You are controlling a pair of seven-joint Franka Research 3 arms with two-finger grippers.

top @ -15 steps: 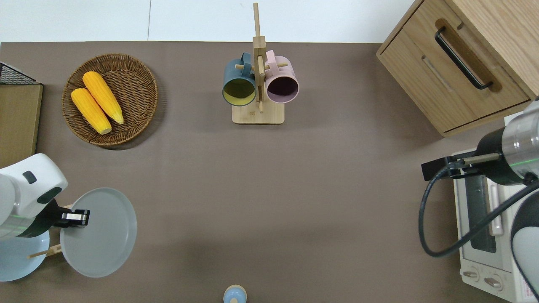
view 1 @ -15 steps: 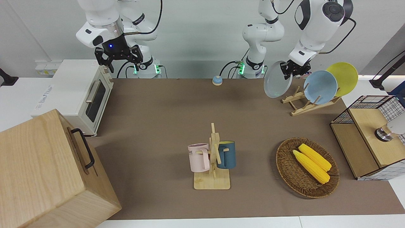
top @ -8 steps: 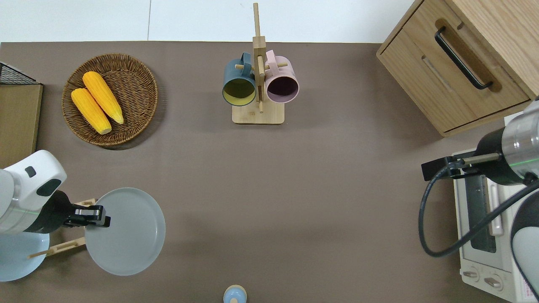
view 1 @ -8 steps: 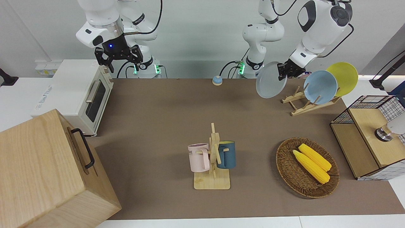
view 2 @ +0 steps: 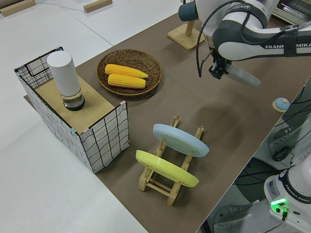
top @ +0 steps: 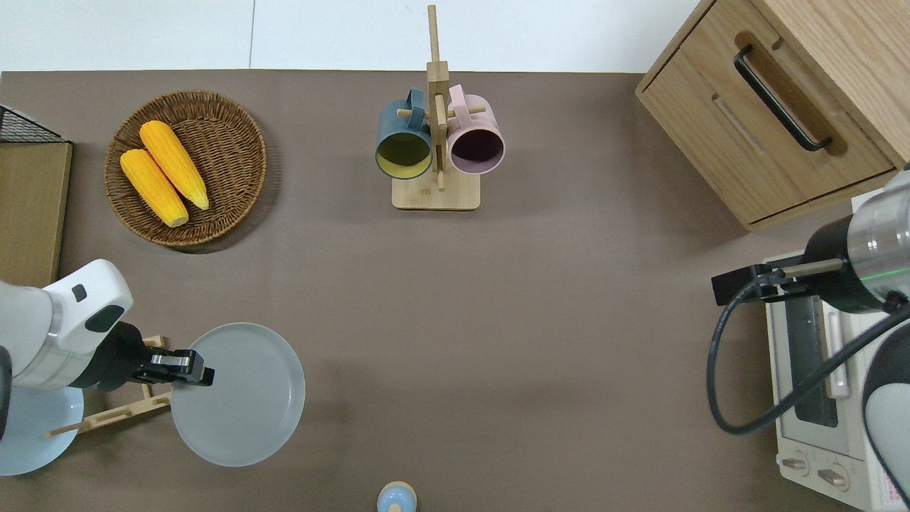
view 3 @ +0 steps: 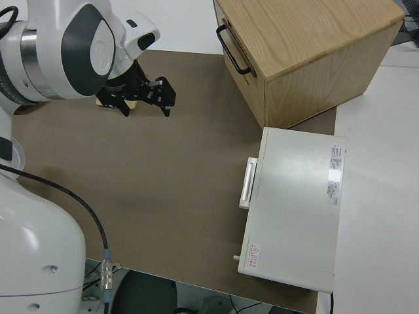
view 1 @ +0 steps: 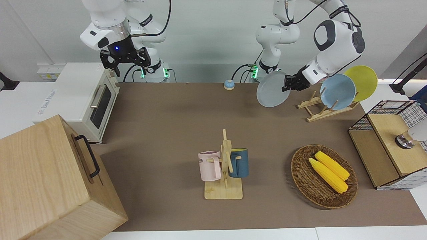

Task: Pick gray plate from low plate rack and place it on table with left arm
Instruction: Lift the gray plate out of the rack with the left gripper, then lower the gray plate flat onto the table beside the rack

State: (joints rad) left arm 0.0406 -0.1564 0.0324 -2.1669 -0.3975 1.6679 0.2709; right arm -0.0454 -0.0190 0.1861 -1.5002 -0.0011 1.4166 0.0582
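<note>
This was a robotics lab staged as a mock kitchen. Two white arms stood bolted at one long edge of the table (view 1: 173,110), cables trailing from their bases against a bare white wall. On the table's brown mat sat household props: a toaster oven (view 1: 80,100) at the right arm's end, a wooden mug stand (view 1: 224,166) mid-table, a wicker basket (view 1: 302,181) of toy corn (view 1: 328,173), and the low plate rack (view 1: 320,111).

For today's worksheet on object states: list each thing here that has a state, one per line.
Gray plate: held in the air, clear of the rack.
Left pincer: shut on the gray plate's rim.
Right pincer: open, parked.
Blue plate: slotted in the rack.
Yellow plate: slotted in the rack.
</note>
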